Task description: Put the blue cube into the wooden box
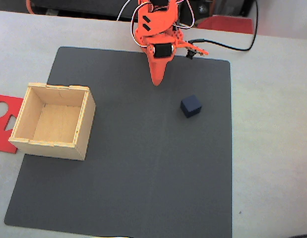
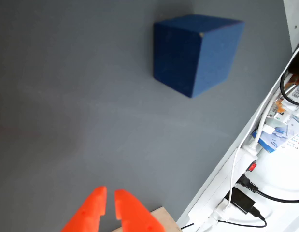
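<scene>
In the fixed view the orange pincer [image 1: 156, 82] hangs point-down over the far edge of the dark mat [image 1: 133, 188] that covers most of the bench [image 1: 272, 148]. Its two tips look pressed together, with nothing held; the wrist view shows them [image 2: 109, 200] with only a thin slit between, though that view cuts off most of each finger, so a slight parting cannot be ruled out. The blue cube [image 1: 191, 105] sits on the mat toward its far right corner, near the pincer but apart from it, and in the wrist view [image 2: 195, 50] it lies well ahead of the tips. The wooden box [image 1: 29, 114] stands open-topped at the mat's left edge, with a red sheet [image 1: 2, 124] on the bench just beside it.
</scene>
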Tool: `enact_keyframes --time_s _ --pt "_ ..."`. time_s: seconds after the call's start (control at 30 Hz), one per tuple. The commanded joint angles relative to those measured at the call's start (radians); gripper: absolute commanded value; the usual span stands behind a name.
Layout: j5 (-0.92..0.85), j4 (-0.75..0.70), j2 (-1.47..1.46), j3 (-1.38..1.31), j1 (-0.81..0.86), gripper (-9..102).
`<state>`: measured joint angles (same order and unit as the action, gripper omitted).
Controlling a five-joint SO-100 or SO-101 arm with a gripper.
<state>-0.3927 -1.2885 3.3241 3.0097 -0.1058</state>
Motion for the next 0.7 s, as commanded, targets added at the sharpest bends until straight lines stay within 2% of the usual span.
enact_keyframes --time_s 0.0,0.13,0.23,0.33,0.4,0.53,0.67 --pt "-0.008 0.012 0.015 -0.003 -0.009 0" --pt "-0.054 0.008 0.015 0.000 -0.020 1" --pt "-0.058 0.015 0.017 -0.003 0.012 21" --pt "-0.052 0.026 -0.006 -0.067 -0.035 28" --pt "-0.051 0.095 -0.169 -0.121 -0.081 30" --pt "-0.031 0.252 -0.701 -0.325 -0.132 33" --pt "0.003 0.253 -0.893 -0.476 -0.202 32"
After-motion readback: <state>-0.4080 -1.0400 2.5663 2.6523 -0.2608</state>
